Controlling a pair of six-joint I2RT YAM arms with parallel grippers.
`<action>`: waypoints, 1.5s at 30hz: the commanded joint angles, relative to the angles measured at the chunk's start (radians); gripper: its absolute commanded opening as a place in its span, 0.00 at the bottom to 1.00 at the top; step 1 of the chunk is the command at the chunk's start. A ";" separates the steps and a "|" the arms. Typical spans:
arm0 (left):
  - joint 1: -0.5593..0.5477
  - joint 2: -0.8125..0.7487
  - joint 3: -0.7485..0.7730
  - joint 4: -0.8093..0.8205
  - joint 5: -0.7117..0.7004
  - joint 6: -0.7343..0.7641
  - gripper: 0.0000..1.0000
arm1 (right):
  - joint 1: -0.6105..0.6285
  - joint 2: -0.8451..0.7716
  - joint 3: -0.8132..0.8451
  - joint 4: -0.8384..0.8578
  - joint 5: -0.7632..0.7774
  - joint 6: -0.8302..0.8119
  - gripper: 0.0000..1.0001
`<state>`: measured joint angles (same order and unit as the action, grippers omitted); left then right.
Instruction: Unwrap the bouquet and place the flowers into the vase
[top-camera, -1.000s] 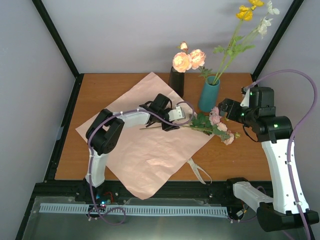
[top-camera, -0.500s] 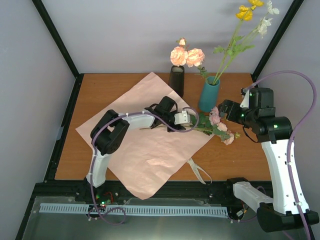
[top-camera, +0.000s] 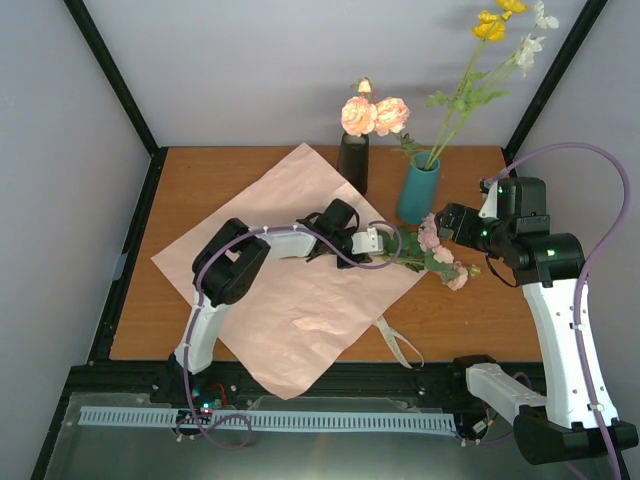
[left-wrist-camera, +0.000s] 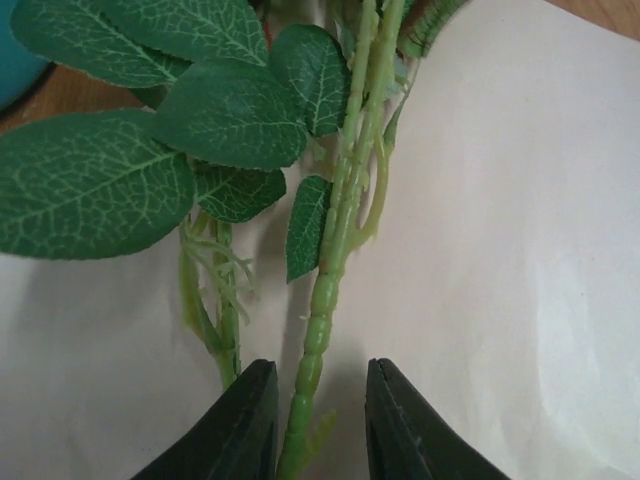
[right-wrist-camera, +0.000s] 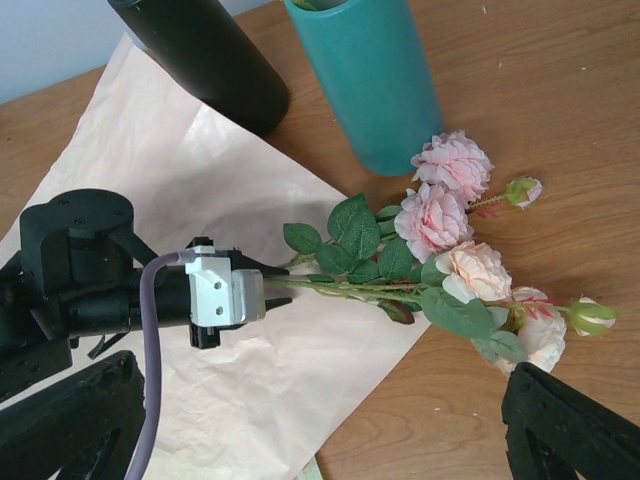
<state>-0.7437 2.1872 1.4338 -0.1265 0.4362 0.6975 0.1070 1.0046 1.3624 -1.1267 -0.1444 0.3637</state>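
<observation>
Now lying flat on paper (top-camera: 300, 300) and counter (top-camera: 480, 310): rose stem (left-wrist-camera: 335, 230), long axis left-right, mid-stem between narrow left fingers (left-wrist-camera: 250, 425), not clearly pinched; heads (right-wrist-camera: 450, 215) toward wide right fingers (right-wrist-camera: 570, 425), near teal vase (top-camera: 418, 192).

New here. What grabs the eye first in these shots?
A big sheet of pink crinkled paper lies spread cornerwise across the brown wooden table. Across its right corner lies a spray of pale pink roses, the left gripper with its jaws either side of the green stem, gaps showing. At the back, a black cylinder vase holds peach roses and a teal vase tall yellow and white blossoms.
</observation>
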 joint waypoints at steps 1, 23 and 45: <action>-0.026 0.001 0.010 0.020 -0.005 0.013 0.23 | -0.004 -0.013 -0.009 -0.012 -0.011 -0.011 0.96; -0.135 -0.236 -0.148 0.049 -0.082 0.000 0.00 | -0.004 -0.065 -0.007 0.003 0.013 -0.008 0.96; -0.146 -0.618 -0.169 -0.100 0.070 -0.249 0.00 | -0.004 -0.379 -0.101 0.320 -0.093 -0.005 1.00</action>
<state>-0.8837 1.6501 1.2423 -0.2081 0.4141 0.5728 0.1070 0.6891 1.2964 -0.9337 -0.1707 0.3637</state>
